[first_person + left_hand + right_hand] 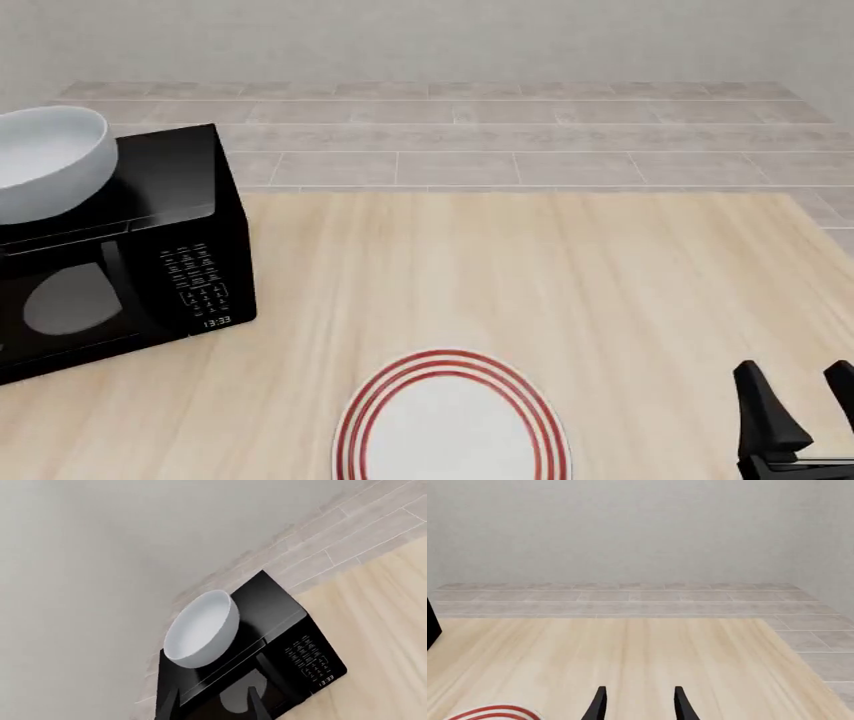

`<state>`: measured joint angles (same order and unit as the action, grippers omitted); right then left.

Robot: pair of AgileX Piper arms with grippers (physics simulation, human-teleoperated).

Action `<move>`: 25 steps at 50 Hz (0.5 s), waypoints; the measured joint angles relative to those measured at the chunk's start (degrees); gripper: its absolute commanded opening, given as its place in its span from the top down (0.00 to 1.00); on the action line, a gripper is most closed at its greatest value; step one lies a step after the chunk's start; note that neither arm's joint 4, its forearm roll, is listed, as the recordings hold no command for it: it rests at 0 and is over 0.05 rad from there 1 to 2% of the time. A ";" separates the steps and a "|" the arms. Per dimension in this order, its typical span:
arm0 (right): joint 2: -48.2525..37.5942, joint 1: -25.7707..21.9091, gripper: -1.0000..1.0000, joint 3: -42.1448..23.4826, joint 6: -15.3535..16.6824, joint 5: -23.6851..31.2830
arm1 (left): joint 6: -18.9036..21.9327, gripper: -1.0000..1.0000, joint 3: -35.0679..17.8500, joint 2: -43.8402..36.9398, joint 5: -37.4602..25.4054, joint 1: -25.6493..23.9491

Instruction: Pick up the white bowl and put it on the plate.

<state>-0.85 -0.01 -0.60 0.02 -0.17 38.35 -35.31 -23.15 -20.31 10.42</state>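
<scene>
Front view: at nine o'clock the white bowl (40, 160) sits atop the microwave (134, 260); at six the plate (451, 420) lies on the table (534, 280); at four the right gripper (801, 405) hangs spread, empty. Left gripper (213, 705) likewise gapes near the bowl.

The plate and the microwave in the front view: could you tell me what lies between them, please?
Only bare wooden table shows between the plate and the microwave in the front view.
</scene>
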 measured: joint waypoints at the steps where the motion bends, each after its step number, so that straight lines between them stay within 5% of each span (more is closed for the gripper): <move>1: 0.00 0.00 0.00 0.00 0.00 0.00 | 0.89 0.00 -0.62 -0.44 -0.54 -0.02; 25: 0.00 0.00 0.00 0.00 0.00 0.00 | 12.46 0.00 -20.07 -15.95 -12.27 1.50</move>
<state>-0.85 -0.01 -0.60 0.02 -0.17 50.81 -55.38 -39.10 -32.58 11.92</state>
